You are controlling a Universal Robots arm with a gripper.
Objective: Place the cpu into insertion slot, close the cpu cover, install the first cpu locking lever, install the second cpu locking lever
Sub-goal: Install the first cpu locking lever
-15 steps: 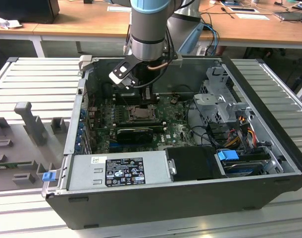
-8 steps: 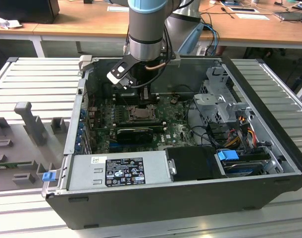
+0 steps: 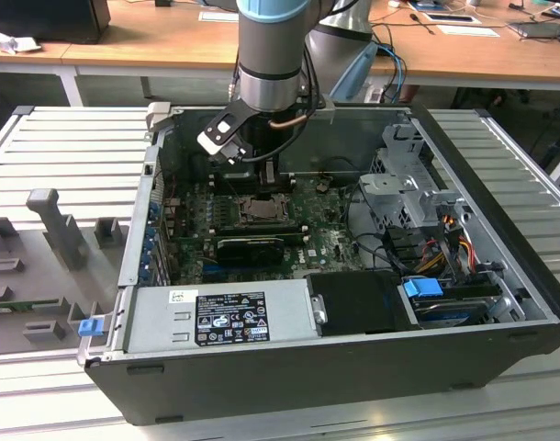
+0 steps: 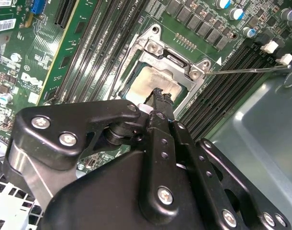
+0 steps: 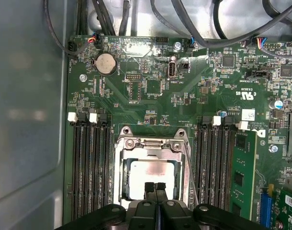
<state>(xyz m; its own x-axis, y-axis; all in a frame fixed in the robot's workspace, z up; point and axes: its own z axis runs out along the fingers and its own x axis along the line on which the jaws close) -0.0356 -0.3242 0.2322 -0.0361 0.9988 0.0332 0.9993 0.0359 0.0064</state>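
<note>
the case (image 3: pixel 353 367) is lying on its side on the bench (image 3: pixel 60 147) with its open side facing up, so the board (image 5: pixel 151 96) is facing the arm (image 3: pixel 273 55), which is reaching straight down into it. the cpu (image 5: pixel 153 170) is sitting flat in the slot (image 5: pixel 153 137). its tan-silver face is showing through the window of the cover (image 5: pixel 151 149), which is lying down over it. i am judging the placing and the cover-closing as done. the end effector (image 5: pixel 155 188) is clenched, its two fingers pressing together with nothing between them. its tip is hanging at the near edge of the cover, over the cpu; whether it is touching the metal i cannot tell. pinched like this, the fingers are making one narrow point, which is looking better suited to pushing than to gripping. in the second wrist view a thin lever (image 4: pixel 246 70) is angling away from the slot's corner across the memory slots (image 4: pixel 222 91), so it is looking unlatched to me. as for writing, a printed label (image 3: pixel 229 318) is sitting on the power supply (image 3: pixel 161 322). white stickers and fine white lettering are dotting the board around a coin cell (image 5: pixel 106 62). i am leaving all of that print unread.
</note>
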